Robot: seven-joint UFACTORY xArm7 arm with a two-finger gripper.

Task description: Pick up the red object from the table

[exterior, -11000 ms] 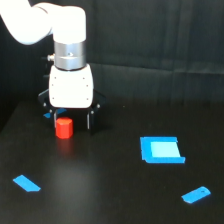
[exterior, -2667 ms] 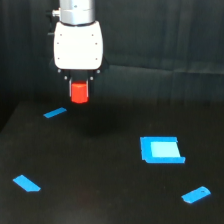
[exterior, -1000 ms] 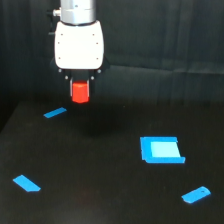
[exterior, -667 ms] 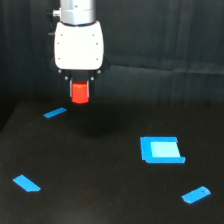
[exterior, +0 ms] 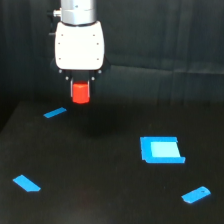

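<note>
The red object (exterior: 80, 92) is a short red-orange cylinder held in my gripper (exterior: 80, 84), lifted well above the black table (exterior: 100, 190) at the exterior view's upper left. The gripper hangs under the white arm body (exterior: 80, 45), and its dark fingers are shut on the cylinder. Only the lower end of the cylinder shows below the fingers. The fingertips themselves show on either side of it.
Flat blue pieces lie on the table: a thin strip (exterior: 55, 113) below left of the gripper, one (exterior: 27, 183) at the near left, a larger blue square (exterior: 161, 150) at the right, and a small piece (exterior: 196, 194) at the near right. A dark curtain (exterior: 165, 35) hangs behind.
Eleven seconds ago the cylinder stood on the table between the open fingers. It is now lifted in the gripper. Over the last second nothing has visibly moved.
</note>
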